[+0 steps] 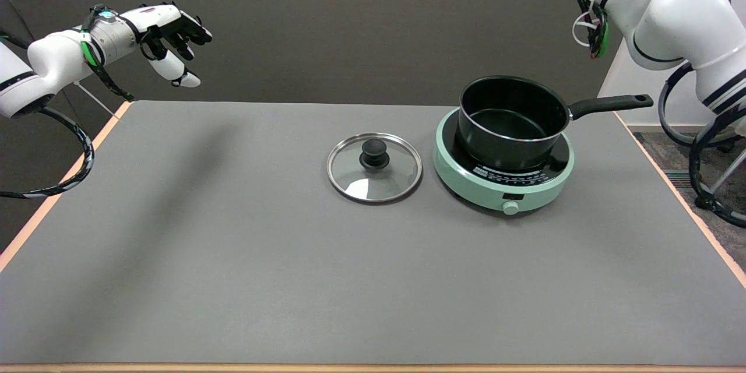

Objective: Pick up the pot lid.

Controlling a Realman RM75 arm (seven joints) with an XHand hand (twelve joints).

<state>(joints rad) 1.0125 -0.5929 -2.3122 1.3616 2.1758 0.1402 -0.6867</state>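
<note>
Head view: no legible writing.

The right arm (pixel 670 11) is entering at the two o'clock corner, its white segments with black bands bending down along the right edge toward three o'clock, cables with green ties looping beside it. Its hand is lying mostly outside the picture, with only a white, black-jointed bit of it showing at the top edge. The left arm (pixel 46 64) is reaching in from nine o'clock toward ten o'clock, held in the air, a black cable hanging below it in a loop. The left hand (pixel 169 35) is hanging at its end, fingers apart and drooping, gripping nothing.
</note>
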